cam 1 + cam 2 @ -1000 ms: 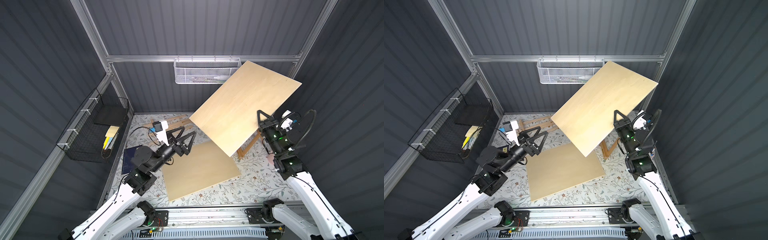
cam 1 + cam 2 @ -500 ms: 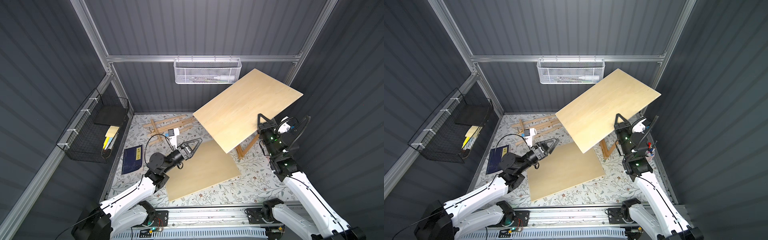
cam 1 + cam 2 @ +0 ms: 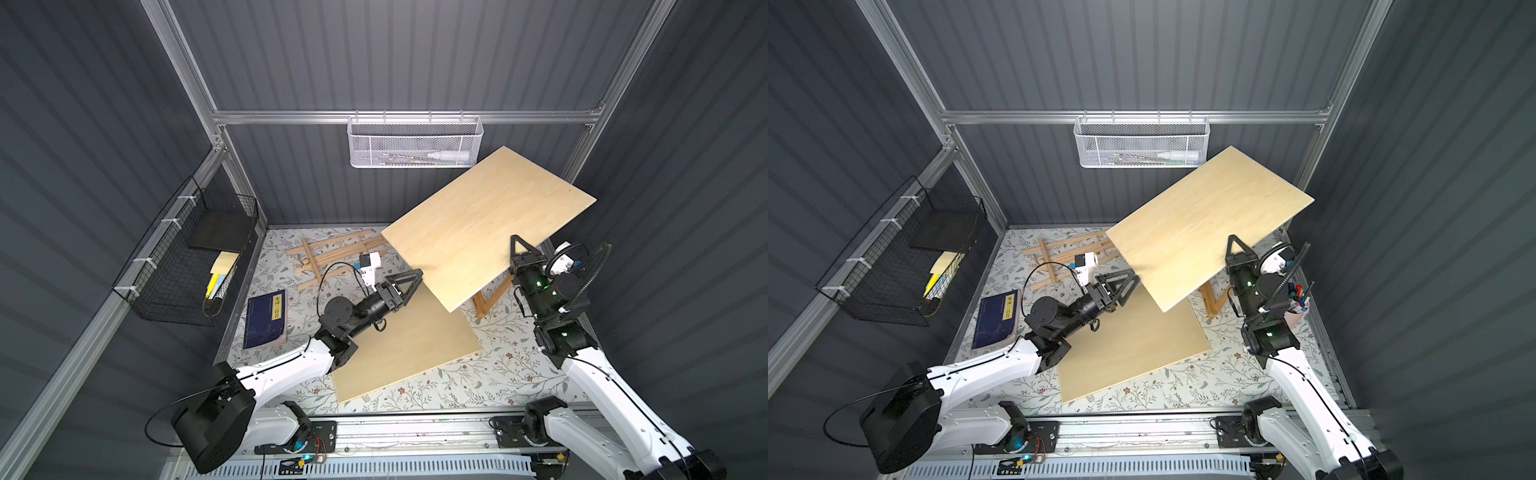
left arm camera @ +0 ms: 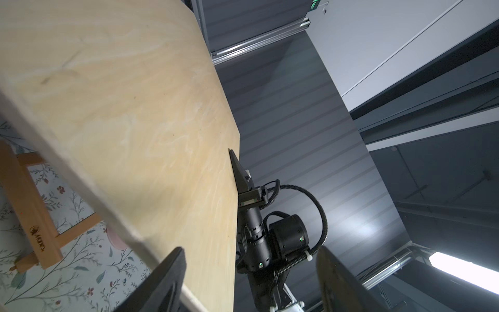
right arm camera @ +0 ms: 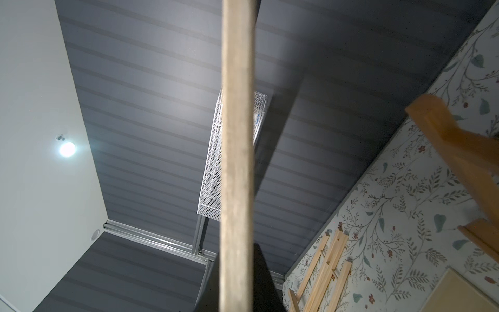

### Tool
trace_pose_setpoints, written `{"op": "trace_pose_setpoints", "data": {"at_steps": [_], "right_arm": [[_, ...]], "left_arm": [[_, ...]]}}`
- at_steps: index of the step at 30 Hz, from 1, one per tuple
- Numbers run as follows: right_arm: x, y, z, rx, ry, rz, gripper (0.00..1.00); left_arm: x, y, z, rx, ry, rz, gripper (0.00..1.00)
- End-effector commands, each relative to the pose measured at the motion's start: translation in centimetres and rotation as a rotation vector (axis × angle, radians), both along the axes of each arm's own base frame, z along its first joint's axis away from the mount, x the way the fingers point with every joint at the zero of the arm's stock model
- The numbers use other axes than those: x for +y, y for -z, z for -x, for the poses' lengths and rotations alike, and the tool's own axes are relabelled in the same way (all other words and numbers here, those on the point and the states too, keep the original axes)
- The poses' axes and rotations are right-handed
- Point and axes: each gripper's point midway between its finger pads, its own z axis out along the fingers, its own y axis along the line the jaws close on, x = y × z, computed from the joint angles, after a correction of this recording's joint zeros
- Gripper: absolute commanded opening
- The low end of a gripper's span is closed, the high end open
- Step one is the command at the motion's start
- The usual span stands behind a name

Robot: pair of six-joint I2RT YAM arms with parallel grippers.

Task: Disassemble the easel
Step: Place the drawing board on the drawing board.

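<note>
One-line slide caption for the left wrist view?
Right gripper clamps far edge of raised wooden board; left gripper, jaws open, brackets its near edge above an easel frame on the floral table.

The raised board (image 3: 486, 228) is pale plywood, smooth and matt with faint grain. Its edge looks rougher in the right wrist view. The flat board (image 3: 407, 345) is the same wood. The easel frame (image 3: 310, 262) at the far left is bare light timber. The table cover (image 3: 507, 374) is matt floral print, though I cannot tell whether it is cloth or paper. The white basket (image 3: 415, 145) is painted metal mesh and the black basket (image 3: 174, 282) is wire. The book (image 3: 266, 318) has a dark cover with a slight sheen.
</note>
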Motion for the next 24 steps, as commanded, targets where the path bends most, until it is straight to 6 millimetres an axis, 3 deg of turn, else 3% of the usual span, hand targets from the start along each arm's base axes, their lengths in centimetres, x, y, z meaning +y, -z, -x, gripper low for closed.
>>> {"op": "trace_pose_setpoints", "data": {"at_steps": [1, 4, 10, 15, 19, 24], "right_arm": [[-1.2, -11.0, 5.7, -0.417, -0.038, -0.179, 0.0], [-1.4, -10.6, 5.8, -0.406, -0.028, -0.18, 0.0], [-1.4, -10.6, 5.7, -0.402, -0.021, -0.167, 0.0], [-1.3, -10.7, 5.5, -0.418, -0.035, -0.2, 0.0], [-1.3, -10.6, 5.4, -0.424, -0.045, -0.223, 0.0], [-1.1, -9.9, 5.1, -0.41, -0.051, -0.226, 0.0]], "left_arm": [[0.4, -2.5, -0.9, 0.003, -0.045, 0.083, 0.7], [0.1, -1.4, -1.5, 0.053, -0.078, 0.057, 0.68], [2.4, 0.0, -1.9, 0.134, -0.196, 0.061, 0.75], [1.4, 0.1, -2.8, 0.147, -0.197, 0.046, 0.74], [0.5, 1.5, -4.1, 0.202, -0.223, 0.004, 0.72], [0.7, 1.6, -4.5, 0.202, -0.241, 0.029, 0.7]]}}
